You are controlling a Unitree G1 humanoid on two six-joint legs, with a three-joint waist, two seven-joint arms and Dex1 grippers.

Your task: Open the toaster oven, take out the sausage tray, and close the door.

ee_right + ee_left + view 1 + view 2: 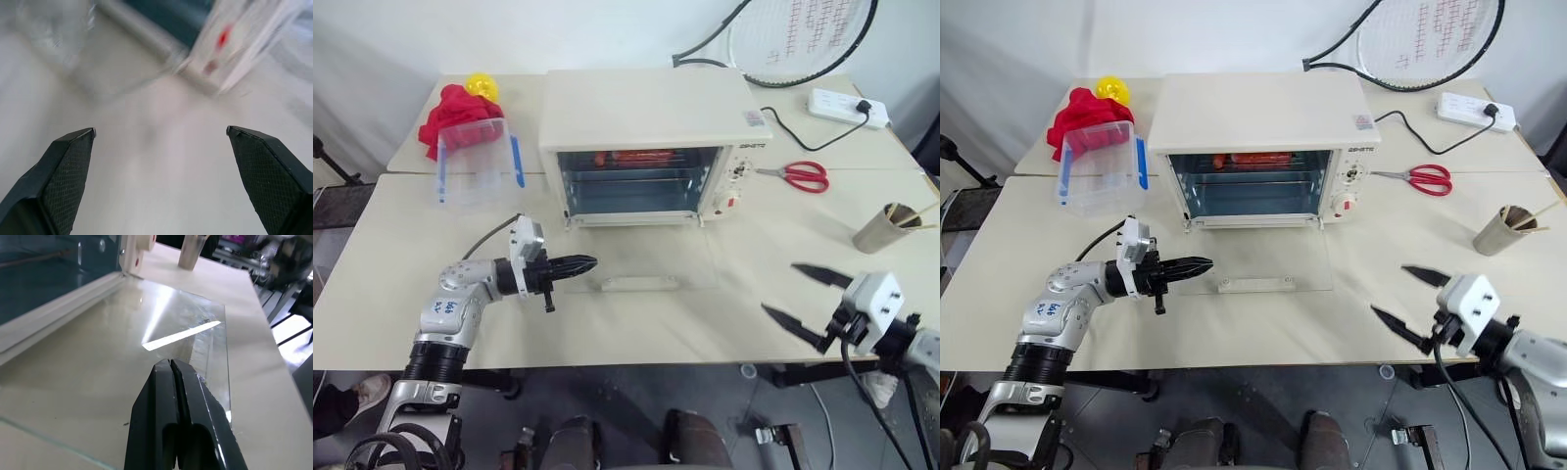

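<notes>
The cream-white toaster oven stands at the middle back of the table. Its glass door lies folded down flat on the table, with the bar handle at the near edge. High inside the cavity sits the sausage tray with red-orange sausages. My left gripper is shut and holds nothing. It points level toward the door's left edge, just above the glass. My right gripper stands open and empty near the table's front right, well clear of the door.
A clear plastic box with blue clips, a red cloth and a yellow ball sit left of the oven. Red scissors, a power strip and a cup of sticks lie to the right. A racket leans behind.
</notes>
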